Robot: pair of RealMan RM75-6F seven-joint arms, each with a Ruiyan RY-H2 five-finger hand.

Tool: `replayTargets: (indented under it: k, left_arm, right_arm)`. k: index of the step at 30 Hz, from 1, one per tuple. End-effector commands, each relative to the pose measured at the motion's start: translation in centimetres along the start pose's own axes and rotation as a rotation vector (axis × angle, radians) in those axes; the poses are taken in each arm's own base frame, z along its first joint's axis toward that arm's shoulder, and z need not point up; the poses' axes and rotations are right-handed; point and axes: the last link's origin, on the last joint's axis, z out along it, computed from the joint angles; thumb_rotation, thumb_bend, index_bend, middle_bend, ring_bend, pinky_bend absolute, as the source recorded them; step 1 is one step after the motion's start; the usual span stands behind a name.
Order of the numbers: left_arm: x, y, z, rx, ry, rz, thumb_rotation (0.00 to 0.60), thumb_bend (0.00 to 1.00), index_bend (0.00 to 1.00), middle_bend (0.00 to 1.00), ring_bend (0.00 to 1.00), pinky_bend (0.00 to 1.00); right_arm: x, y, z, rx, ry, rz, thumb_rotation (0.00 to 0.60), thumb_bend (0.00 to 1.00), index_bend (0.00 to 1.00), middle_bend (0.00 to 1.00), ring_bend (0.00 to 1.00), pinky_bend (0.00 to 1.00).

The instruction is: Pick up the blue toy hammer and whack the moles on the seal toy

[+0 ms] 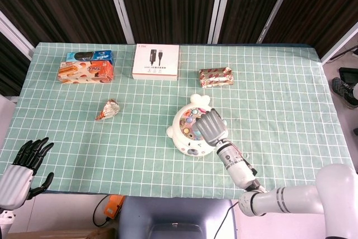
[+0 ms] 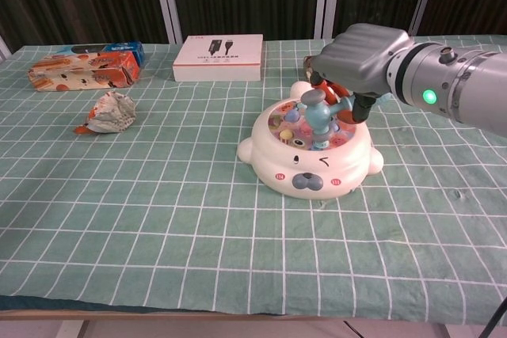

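The white seal toy (image 2: pixel 310 165) (image 1: pixel 185 138) sits mid-table with coloured moles on its round top. My right hand (image 2: pixel 360 59) (image 1: pixel 210 127) hovers over the toy's right side and grips the blue toy hammer (image 2: pixel 317 110), whose head points down onto the mole field. In the head view the hand covers the hammer and part of the moles. My left hand (image 1: pixel 28 158) hangs off the table's near left edge, fingers spread, holding nothing.
A crumpled wrapper (image 2: pixel 107 112) lies left of the toy. At the back stand a white cable box (image 2: pixel 219 58), an orange and a blue snack box (image 2: pixel 83 69), and a red-patterned packet (image 1: pixel 215 76) behind the seal toy.
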Motion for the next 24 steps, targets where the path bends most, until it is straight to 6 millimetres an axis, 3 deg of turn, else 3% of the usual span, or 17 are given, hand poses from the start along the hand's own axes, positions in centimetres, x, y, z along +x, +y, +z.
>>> replayTargets:
  k: [1,14,24]
  left_arm:
    - [0.0,0.0,0.0,0.000,0.001,-0.002,0.600,0.42,0.00,0.00,0.00,0.02]
    - [0.1,-0.1,0.0,0.000,0.005,-0.004,0.600,0.42,0.00,0.00,0.00,0.02]
    - [0.1,-0.2,0.0,0.006,0.004,-0.004,0.600,0.42,0.00,0.00,0.00,0.02]
  right_arm:
    - [-0.1,0.1,0.0,-0.003,-0.005,-0.004,0.600,0.57,0.97,0.64,0.58,0.65]
    - [1.3,1.0,0.7,-0.062,0.090,0.083,0.600,0.57,0.97,0.64,0.58,0.65]
    - [0.5,-0.3,1.7,-0.057,0.095,0.034,0.600,0.57,0.97,0.64,0.58,0.65]
